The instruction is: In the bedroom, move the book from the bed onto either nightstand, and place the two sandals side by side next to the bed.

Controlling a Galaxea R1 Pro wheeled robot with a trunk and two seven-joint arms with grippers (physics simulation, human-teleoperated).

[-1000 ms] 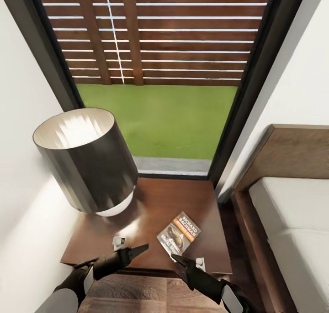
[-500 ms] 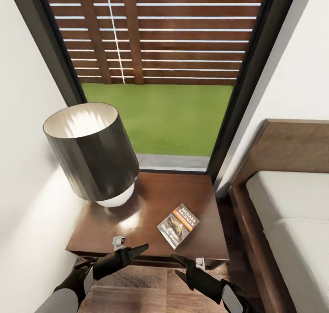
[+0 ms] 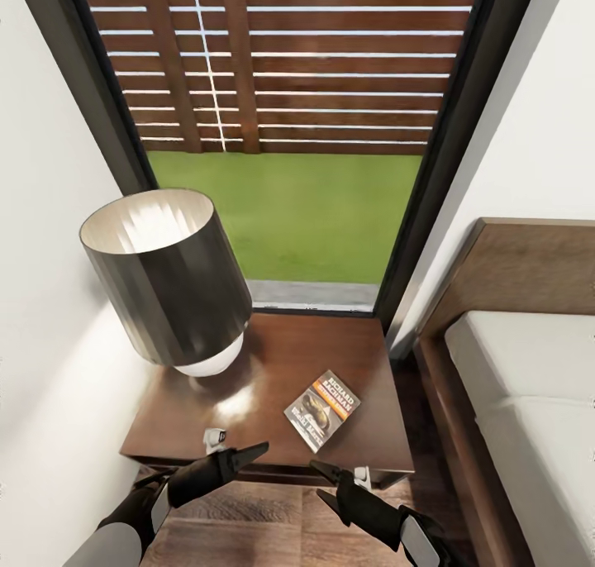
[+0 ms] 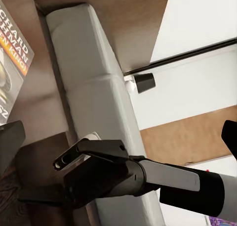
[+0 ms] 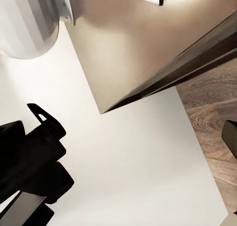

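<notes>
In the head view the book (image 3: 323,410) lies flat on the nightstand (image 3: 273,369), toward its front right part, cover up and turned at an angle, well apart from the big dark-shaded lamp (image 3: 169,282) standing at the surface's back left. The bed (image 3: 529,402) sits just to the right, its pale mattress bare in the part that shows. Both arms hang low in front of the nightstand's front edge: the left gripper (image 3: 240,454) and the right gripper (image 3: 330,472) point toward each other, neither touching the book, and both look empty. From this angle I cannot tell how far the fingers of either one are spread. In the left wrist view the right arm's dark gripper (image 4: 94,171) crosses the picture, with a corner of the book's cover (image 4: 12,63) on the brown surface beyond it; its fingers hold nothing. In the right wrist view the left arm's gripper (image 5: 34,152) shows as a dark shape against the white wall, with the plank floor (image 5: 212,112) alongside. Judging by its thinness, the book is light and a little flexible and needs no further handling. No sandals appear here; flat flip-flops should be light, soft and bendy, best pinched across the sole's edge.
</notes>
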